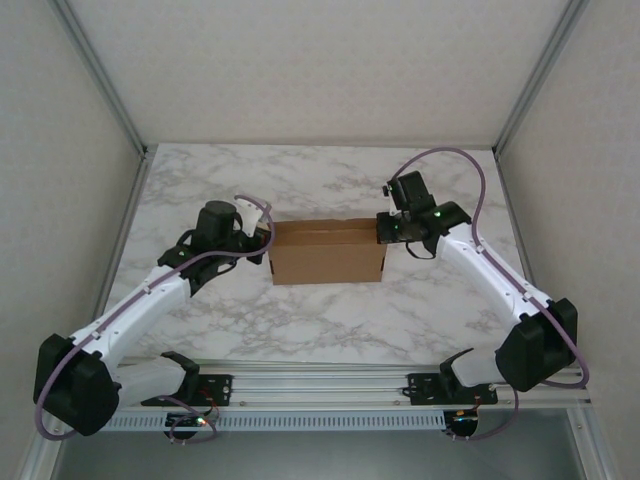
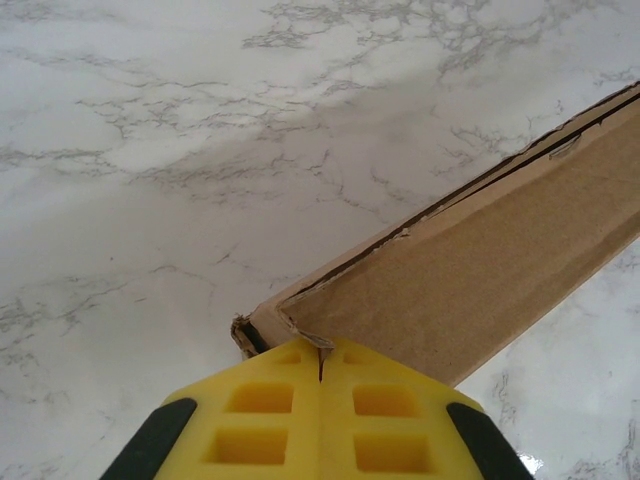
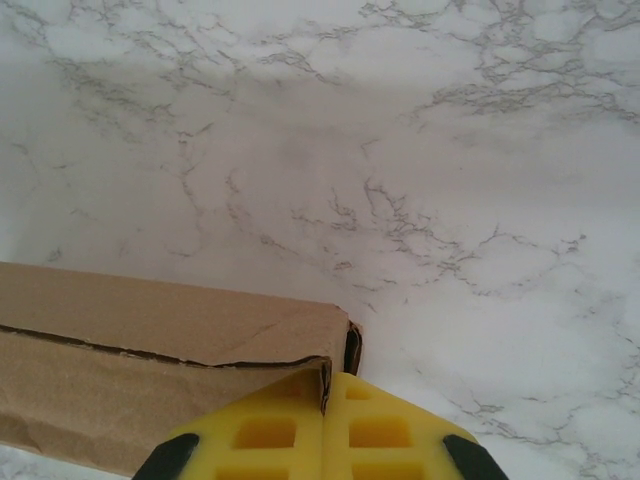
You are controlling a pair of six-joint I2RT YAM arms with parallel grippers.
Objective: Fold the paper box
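As the paper box (image 1: 327, 255) rests between them, left claw (image 2: 320, 350) and right claw (image 3: 326, 380) are fully closed.

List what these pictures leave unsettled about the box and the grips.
Top view: paper box tabs and slots too small; its ends hidden by the left gripper and right gripper.
Left wrist: whether the shut fingers pinch cardboard, covered by the fingers themselves; box cut off at the right edge.
Right wrist: same doubt; box cut off at the left edge.

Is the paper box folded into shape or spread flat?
Folded: the paper box stands as a closed block, its top panel down against the walls.
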